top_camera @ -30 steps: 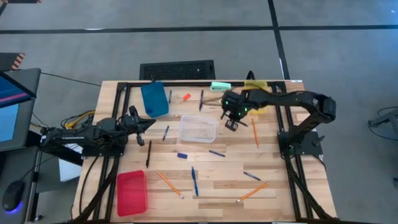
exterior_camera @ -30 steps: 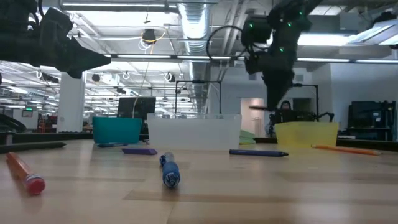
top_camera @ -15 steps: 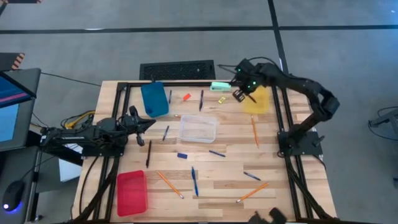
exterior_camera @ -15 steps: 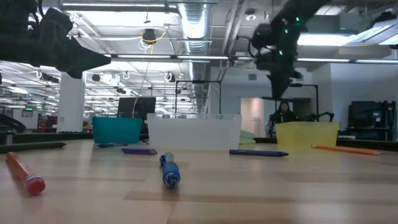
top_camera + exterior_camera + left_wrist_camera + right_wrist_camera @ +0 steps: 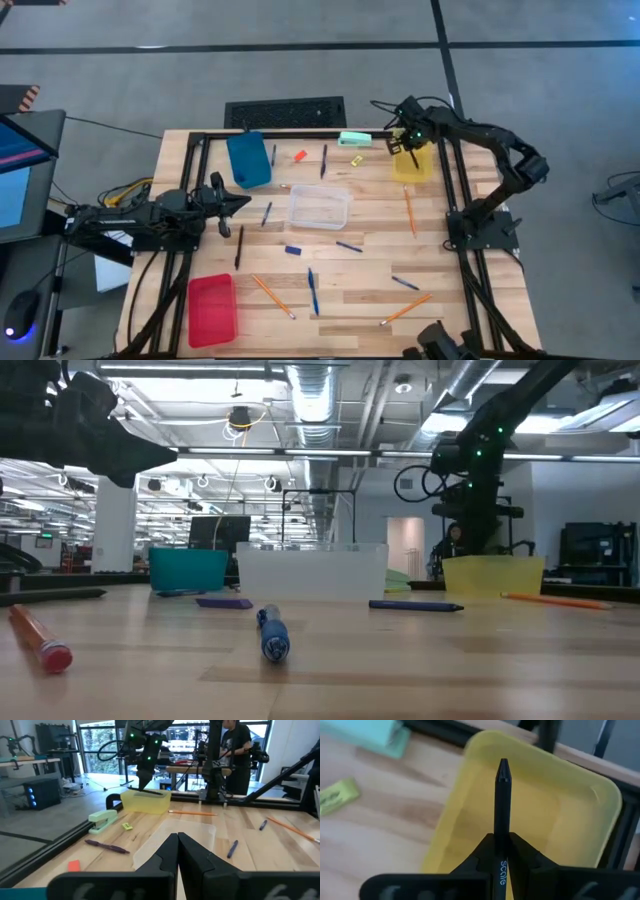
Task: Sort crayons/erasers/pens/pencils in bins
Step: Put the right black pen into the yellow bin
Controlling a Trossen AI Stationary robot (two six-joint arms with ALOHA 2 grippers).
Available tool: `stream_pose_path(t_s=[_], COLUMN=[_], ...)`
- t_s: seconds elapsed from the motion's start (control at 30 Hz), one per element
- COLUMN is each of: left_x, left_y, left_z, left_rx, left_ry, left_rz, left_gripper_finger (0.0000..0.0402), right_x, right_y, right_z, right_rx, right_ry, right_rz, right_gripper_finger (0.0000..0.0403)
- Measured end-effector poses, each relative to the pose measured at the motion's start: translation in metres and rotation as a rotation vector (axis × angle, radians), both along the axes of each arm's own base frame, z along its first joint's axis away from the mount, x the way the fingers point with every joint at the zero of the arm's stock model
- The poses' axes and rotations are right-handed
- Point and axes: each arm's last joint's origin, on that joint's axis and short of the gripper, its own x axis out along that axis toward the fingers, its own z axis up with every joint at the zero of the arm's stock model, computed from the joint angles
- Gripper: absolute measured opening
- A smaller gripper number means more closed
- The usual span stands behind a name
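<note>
1. The right pincer (image 5: 408, 143) hangs over the yellow bin (image 5: 414, 163), which sits near the table's far right corner. It is clenched on a dark pen (image 5: 501, 805); the right wrist view shows the pen pinched between the two fingers, its tip pointing out over the bin's open inside.
2. The step in hand looks like the drop: the pen has been carried to its bin and is not yet let go.
3. The next move calls for little: keep the pen's whole length inside the bin's walls, perhaps lower a touch, then let the fingers part so it falls in rather than tipping over the rim.
4. The left pincer (image 5: 176, 851) is clenched on nothing and waits raised near the table's left edge, pointing toward the clear bin (image 5: 319, 208) at the middle.
5. Much is left: blue pens (image 5: 313, 291) and orange pencils (image 5: 272, 296) lie scattered toward the near edge, and small erasers (image 5: 300, 156) lie near the far edge between the blue bin (image 5: 248, 159) and the yellow one. The red bin (image 5: 211, 309) sits at the near left corner.
</note>
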Motion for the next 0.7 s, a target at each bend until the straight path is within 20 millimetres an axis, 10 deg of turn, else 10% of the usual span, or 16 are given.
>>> stream_pose_path(t_s=[0.7], left_x=[0.0], left_y=[0.0], left_z=[0.0], left_rx=[-0.016], left_ry=[-0.003], left_rz=[-0.007], left_gripper_finger=[0.0], right_x=[-0.015], right_y=[0.0], right_z=[-0.038], right_rx=[0.014], right_ry=[0.027], right_rz=[-0.23], right_gripper_finger=[0.0044])
